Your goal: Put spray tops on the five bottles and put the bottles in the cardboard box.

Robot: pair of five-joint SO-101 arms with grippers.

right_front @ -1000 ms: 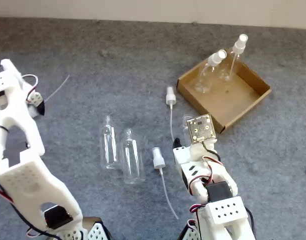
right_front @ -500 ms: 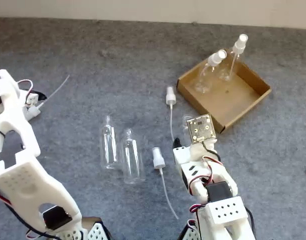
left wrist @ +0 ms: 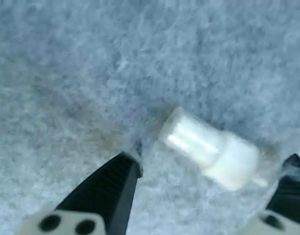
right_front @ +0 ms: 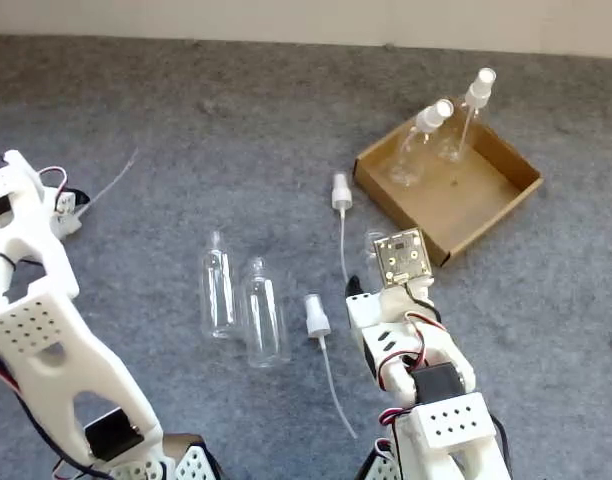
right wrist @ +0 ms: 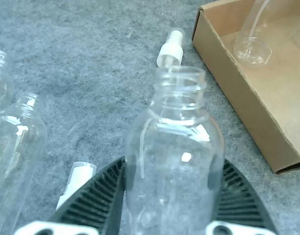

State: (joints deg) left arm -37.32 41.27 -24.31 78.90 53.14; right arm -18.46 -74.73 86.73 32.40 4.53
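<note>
My left gripper (left wrist: 211,164) stands open at the table's far left (right_front: 68,212), its fingers on either side of a white spray top (left wrist: 204,147) lying on the grey carpet. That top's thin tube (right_front: 114,178) runs away from the arm. My right gripper (right wrist: 173,171) is shut on a clear bottle (right wrist: 172,147) with an open neck, held upright near the cardboard box (right_front: 486,205). Two bottles with spray tops (right_front: 426,125) stand in the box. Two bare bottles (right_front: 218,285) (right_front: 262,312) lie mid-table. Two loose spray tops (right_front: 341,192) (right_front: 315,316) lie between them and the held bottle.
The box's near wall (right wrist: 238,93) stands close beside the held bottle. Grey carpet covers the whole table. A pale wall edge (right_front: 306,20) runs along the far side.
My left arm has shifted at the far left and brought its gripper down around the spray top there. The right arm and its bottle have not moved.
</note>
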